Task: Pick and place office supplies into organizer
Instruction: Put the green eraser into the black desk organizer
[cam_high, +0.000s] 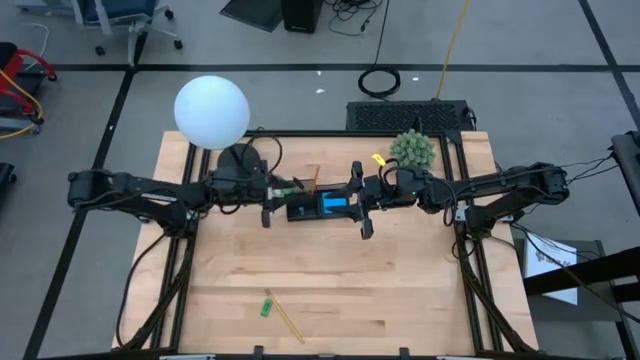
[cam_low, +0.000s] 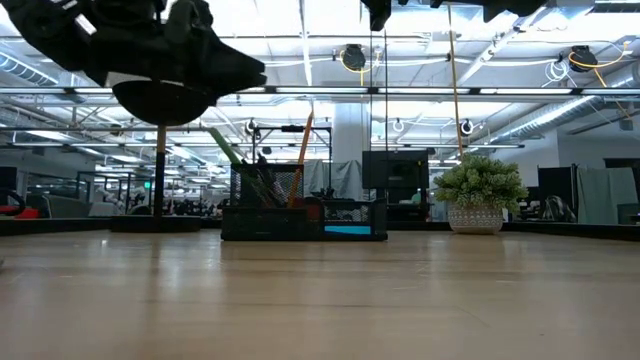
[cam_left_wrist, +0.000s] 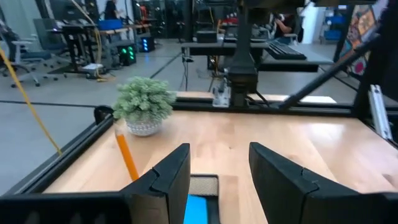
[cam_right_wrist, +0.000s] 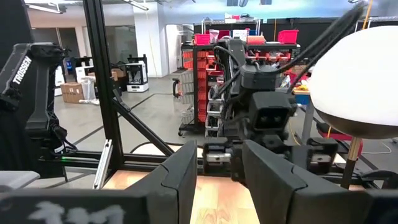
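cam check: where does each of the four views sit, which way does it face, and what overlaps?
High: overhead, straight down; both arms meet over the organizer.
Low: table height, level across to the organizer and plant; dark arm parts along the top.
Left wrist: looks past the open left gripper at the plant.
Right wrist: looks past the right gripper at the left arm.
Shared: the plant shows in high, low and left wrist.

Overhead, table-level, two facing wrist views
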